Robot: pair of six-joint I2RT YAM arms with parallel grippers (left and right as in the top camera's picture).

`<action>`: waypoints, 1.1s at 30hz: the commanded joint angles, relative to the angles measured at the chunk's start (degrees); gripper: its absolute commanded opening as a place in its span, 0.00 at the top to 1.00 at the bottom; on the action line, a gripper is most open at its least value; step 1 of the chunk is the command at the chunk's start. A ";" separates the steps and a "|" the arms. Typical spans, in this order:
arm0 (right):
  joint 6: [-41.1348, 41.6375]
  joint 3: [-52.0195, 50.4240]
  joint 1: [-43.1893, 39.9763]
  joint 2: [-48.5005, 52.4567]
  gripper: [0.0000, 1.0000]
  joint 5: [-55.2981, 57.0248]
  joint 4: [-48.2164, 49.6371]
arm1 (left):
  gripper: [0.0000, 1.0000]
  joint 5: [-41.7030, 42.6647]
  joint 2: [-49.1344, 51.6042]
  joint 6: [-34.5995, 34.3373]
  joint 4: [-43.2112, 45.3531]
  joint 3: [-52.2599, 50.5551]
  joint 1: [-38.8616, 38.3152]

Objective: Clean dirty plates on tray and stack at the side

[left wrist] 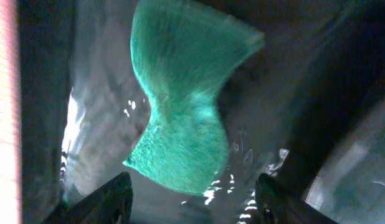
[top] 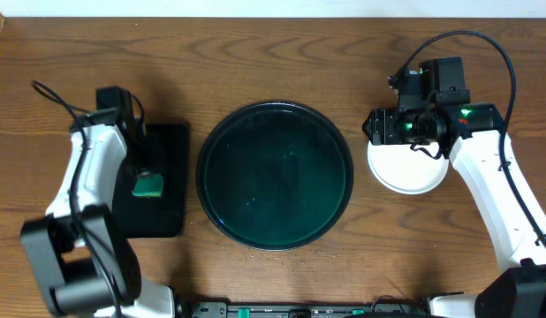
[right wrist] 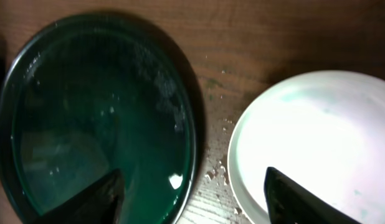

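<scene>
- Right end effector (right wrist: 192, 180): released, jaws apart, nothing between them. It hangs over the gap between the round black tray (top: 273, 177) and the white plate (top: 405, 177).
- The plate sits on the desk (top: 273, 53) at right of frame, just beside the tray and not touching it. You can't tell whether others lie under it.
- No plates show on the round tray, only a wet sheen. I judge the cleaning done and the step in hand to be letting go and backing off.
- One finger is over the plate's near edge. Lift straight up before you swing sideways, or you may clip the rim and skew the pile.
- Keep the jaws wide on the way out. Closing low could pinch the rim.
- Left end effector (left wrist: 194, 186): released. The green sponge (left wrist: 186, 106) lies loose on the wet rectangular black tray (top: 167, 212) at left of frame, ahead of the fingertips.
- Raise that arm vertically too, so a finger doesn't drag the sponge off.
</scene>
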 commanded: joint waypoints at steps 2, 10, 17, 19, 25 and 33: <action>-5.99 6.38 0.24 -0.48 0.23 -0.04 -4.57 | 0.29 6.16 -11.08 -4.00 -1.16 8.09 -0.48; -5.95 27.87 -0.70 -3.02 0.01 3.65 -19.78 | 0.28 4.70 -23.06 -4.55 -0.94 8.11 -0.44; -5.86 37.18 -0.57 -10.34 0.01 4.76 -24.59 | 0.27 4.68 -24.81 -4.55 -0.94 8.11 -0.44; -5.90 37.16 -0.52 -13.20 0.01 4.68 -24.81 | 0.27 4.68 -24.61 -4.55 -0.96 8.11 -0.44; -5.90 37.16 -0.55 -19.23 0.01 4.68 -25.05 | 0.27 4.68 -24.39 -4.55 -0.96 8.11 -0.44; -6.62 37.11 -0.55 -23.26 0.01 7.63 -25.86 | 0.27 4.68 -24.39 -4.55 -0.96 8.11 -0.44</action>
